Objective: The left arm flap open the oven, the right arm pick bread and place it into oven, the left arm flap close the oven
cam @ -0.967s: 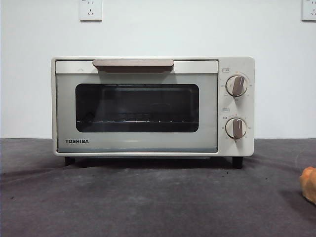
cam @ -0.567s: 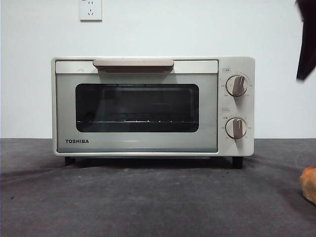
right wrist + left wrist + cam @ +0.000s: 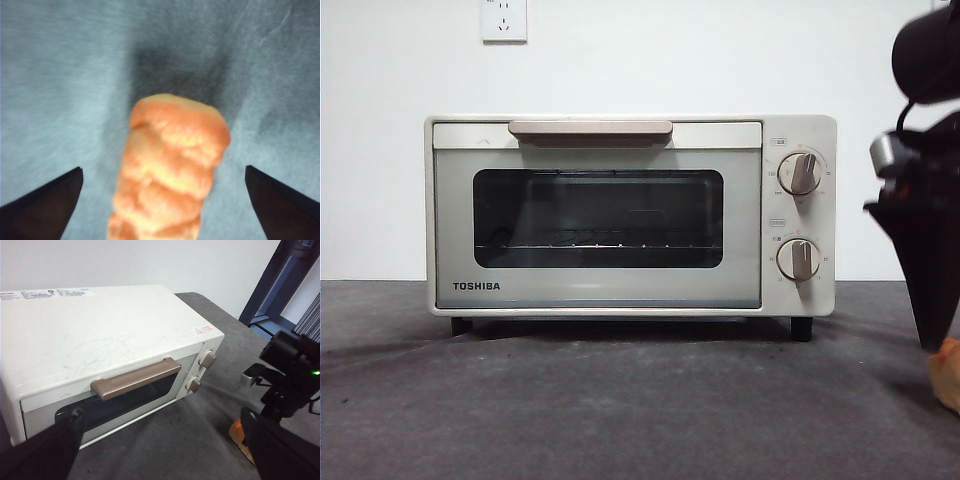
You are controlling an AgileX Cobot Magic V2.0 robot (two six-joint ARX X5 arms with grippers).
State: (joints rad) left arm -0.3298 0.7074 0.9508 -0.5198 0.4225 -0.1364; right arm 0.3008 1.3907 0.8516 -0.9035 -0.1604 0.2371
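Observation:
The cream-white TOSHIBA oven stands at the back of the table with its dark glass door shut and its beige bar handle at the top. The golden-orange bread lies at the right edge of the front view. My right gripper hangs just above it. In the right wrist view the bread lies between the two wide-open jaws of my right gripper. My left gripper is open and empty, above and in front of the oven, short of the handle.
The table has a dark grey cloth and a white wall behind with a socket. The left wrist view shows the right arm over the bread, and the table's edge beyond the oven.
The right arm has come down from the top right corner of the front view to just above the bread. The oven and the bread have not moved.

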